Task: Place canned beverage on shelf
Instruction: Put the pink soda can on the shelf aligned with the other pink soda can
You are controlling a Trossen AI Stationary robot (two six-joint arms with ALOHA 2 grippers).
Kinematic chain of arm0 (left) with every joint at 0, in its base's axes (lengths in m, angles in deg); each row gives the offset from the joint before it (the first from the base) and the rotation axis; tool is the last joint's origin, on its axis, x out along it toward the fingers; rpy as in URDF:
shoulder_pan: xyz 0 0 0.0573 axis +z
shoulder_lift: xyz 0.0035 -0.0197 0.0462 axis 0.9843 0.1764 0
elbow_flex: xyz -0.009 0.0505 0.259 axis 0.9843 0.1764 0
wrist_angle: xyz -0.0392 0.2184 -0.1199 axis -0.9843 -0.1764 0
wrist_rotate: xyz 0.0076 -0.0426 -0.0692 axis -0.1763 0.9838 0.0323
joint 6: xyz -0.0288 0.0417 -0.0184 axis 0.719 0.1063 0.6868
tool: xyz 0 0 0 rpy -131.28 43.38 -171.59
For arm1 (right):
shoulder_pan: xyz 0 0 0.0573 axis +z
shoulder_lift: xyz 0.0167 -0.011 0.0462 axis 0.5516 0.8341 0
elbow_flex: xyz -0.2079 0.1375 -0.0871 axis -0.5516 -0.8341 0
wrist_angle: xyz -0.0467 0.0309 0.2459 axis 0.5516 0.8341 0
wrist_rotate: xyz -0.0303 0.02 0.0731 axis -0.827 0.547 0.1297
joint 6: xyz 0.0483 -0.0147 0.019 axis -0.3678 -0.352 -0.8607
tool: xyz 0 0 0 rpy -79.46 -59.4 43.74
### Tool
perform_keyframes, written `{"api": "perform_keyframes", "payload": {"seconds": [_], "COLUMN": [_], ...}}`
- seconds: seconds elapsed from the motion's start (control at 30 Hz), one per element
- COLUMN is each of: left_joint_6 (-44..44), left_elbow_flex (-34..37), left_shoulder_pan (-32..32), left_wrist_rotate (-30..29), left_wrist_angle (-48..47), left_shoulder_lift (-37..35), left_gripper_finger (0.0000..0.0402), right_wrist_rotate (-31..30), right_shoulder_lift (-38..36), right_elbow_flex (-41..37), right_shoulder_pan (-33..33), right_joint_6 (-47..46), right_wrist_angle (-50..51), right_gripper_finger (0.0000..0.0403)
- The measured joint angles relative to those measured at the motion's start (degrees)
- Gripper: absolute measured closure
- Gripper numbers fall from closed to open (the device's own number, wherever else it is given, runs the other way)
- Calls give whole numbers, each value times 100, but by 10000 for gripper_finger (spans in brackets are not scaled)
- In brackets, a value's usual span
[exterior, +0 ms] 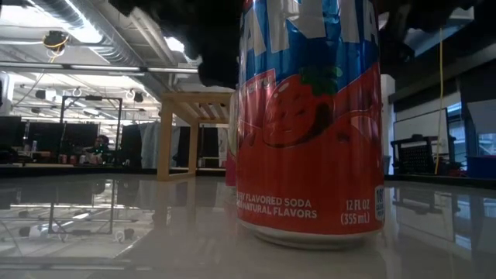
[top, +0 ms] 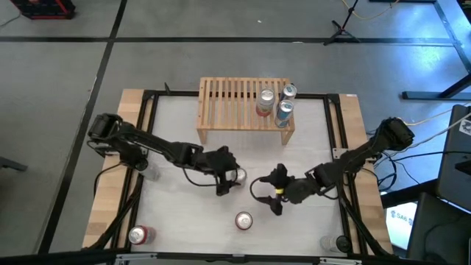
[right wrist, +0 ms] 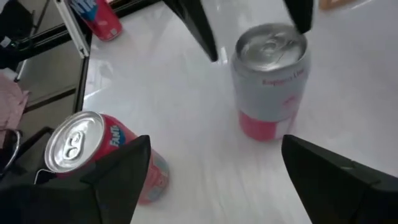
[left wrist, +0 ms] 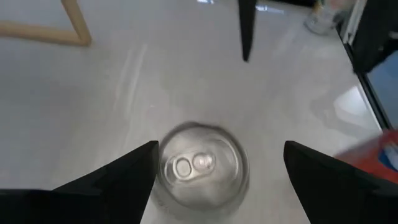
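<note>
A silver can with a red lower band (top: pixel 239 176) (right wrist: pixel 270 81) stands upright on the white table, its top (left wrist: pixel 202 165) showing in the left wrist view. My left gripper (top: pixel 229 180) (left wrist: pixel 221 146) is open, one finger on either side of this can, apart from it. My right gripper (top: pixel 276 197) (right wrist: pixel 211 168) hangs open just right of that can, pointing at it, with nothing between its fingers. The light-wood shelf (top: pixel 235 107) (exterior: pixel 194 108) stands at the far middle of the table. A red soda can (top: pixel 243 220) (right wrist: pixel 99 149) (exterior: pixel 310 124) stands upright near the front.
Three cans (top: pixel 276 103) stand on the shelf's right end. Another red can (top: pixel 137 235) (right wrist: pixel 99 18) stands at the front left corner. A pale can (top: pixel 329 243) sits at the front right. Black frame rails (top: pixel 147 132) border the table's sides.
</note>
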Motion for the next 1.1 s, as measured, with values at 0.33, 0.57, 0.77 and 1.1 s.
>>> {"api": "perform_keyframes", "payload": {"seconds": [0.33, 0.57, 0.77, 1.1], "left_joint_6": [-153, -27, 1114, 4586], "left_elbow_flex": [9, 13, -604, -907], "left_shoulder_pan": [27, -200, -214, -783], "left_wrist_rotate": [-111, -96, -79, -73], "left_wrist_angle": [336, 159, -1048, -2520], "left_shoulder_lift": [311, 310, 36, 215], "left_gripper_finger": [67, 67, 67, 67], "right_wrist_rotate": [-140, -188, -329, -291], "right_shoulder_lift": [0, 0, 0, 0], "right_elbow_flex": [-31, -31, -31, -35], "right_shoulder_pan": [89, 89, 84, 84], "right_joint_6": [-317, -288, -195, -211], "right_wrist_angle": [17, 21, 18, 64], "right_gripper_finger": [50, 50, 50, 50]}}
